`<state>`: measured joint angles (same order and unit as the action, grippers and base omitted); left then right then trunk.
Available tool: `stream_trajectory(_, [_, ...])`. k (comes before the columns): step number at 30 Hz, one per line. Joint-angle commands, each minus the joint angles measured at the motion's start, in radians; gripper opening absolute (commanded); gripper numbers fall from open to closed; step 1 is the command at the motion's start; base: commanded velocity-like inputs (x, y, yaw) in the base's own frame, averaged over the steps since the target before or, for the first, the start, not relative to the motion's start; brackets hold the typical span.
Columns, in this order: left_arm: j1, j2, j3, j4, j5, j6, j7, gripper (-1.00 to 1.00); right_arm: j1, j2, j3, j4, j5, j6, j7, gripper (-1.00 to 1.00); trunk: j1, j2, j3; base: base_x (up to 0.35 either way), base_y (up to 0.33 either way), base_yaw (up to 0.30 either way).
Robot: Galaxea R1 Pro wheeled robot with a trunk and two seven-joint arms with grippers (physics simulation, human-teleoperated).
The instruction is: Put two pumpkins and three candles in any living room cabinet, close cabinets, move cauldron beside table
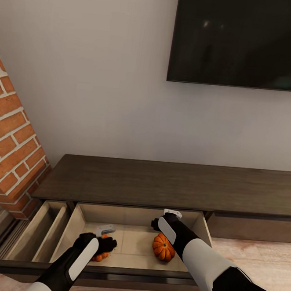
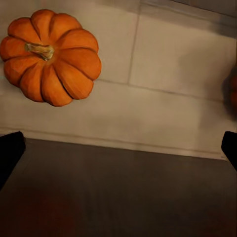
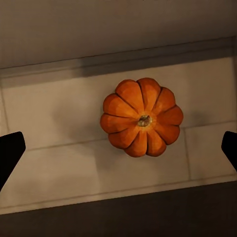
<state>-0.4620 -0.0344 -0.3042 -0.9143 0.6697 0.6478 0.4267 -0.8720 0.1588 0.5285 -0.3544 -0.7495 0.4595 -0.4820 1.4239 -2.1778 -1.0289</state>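
Over the open cabinet drawer point(image 1: 79, 221), my left gripper point(image 1: 104, 237) hangs with fingers spread and holding nothing, one pumpkin point(image 1: 100, 255) lying on the drawer floor just under it, partly hidden by the wrist. Further right, my right gripper point(image 1: 168, 218) is likewise spread wide and empty above the second pumpkin point(image 1: 163, 247). I judge both pumpkins are now stowed, so the drawer stands open only for the candles to follow.
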Motion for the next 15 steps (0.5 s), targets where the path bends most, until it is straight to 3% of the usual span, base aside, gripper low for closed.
stream_trajectory(1, [0.000, 0.000, -0.003, -0.001, -0.001, -0.009, 0.008, 1.00, -0.001, -0.001, 0.008, -0.002, -0.008, 0.004, -0.007, 1.00, 0.000, 0.000, -0.001, 0.000, 0.000, 0.000])
stream_trajectory(4, [0.000, 0.001, -0.005, 0.000, -0.014, -0.020, 0.007, 1.00, -0.001, -0.001, 0.008, -0.002, -0.008, 0.004, -0.007, 1.00, 0.000, 0.000, -0.001, 0.000, 0.000, 0.000])
stream_trajectory(15, [0.002, 0.001, -0.007, 0.000, -0.020, -0.025, 0.004, 1.00, -0.001, -0.001, 0.010, -0.002, -0.008, 0.004, -0.007, 1.00, -0.042, 0.077, 0.034, 0.000, 0.000, 0.000])
